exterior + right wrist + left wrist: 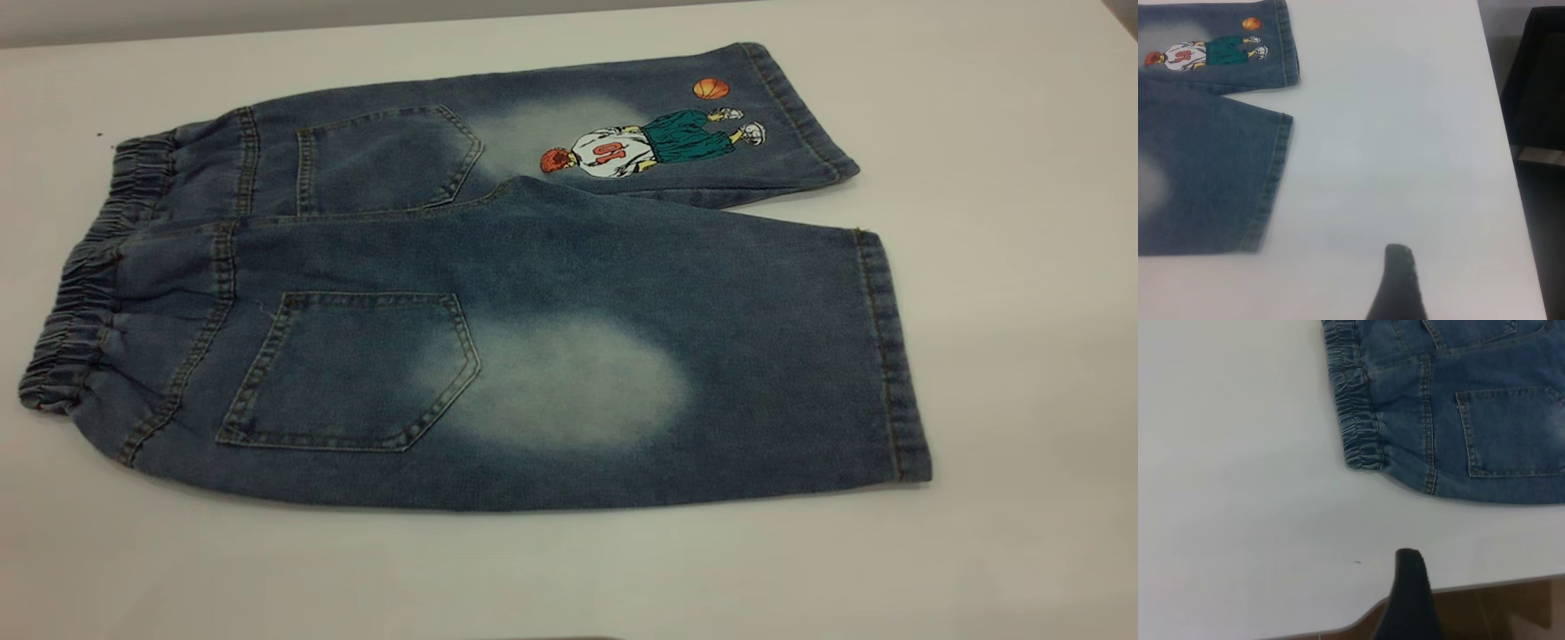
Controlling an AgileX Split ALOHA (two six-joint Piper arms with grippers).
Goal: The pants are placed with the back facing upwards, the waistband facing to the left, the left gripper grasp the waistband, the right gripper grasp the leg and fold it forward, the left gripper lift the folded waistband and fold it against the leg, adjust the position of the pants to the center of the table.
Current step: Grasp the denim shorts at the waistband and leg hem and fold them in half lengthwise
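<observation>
Lab-like workspace, bare white table (1022,267)

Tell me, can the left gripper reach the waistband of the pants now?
Probably yes. In the left wrist view only bare table lies between the left gripper and the waistband; nothing covers that ruched edge, and the pants lie flat.

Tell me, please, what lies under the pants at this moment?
Only the table shows around the pants, which lie spread flat, pockets up. The tabletop beneath the denim is covered, so anything there cannot be seen. Neither gripper touches them.
</observation>
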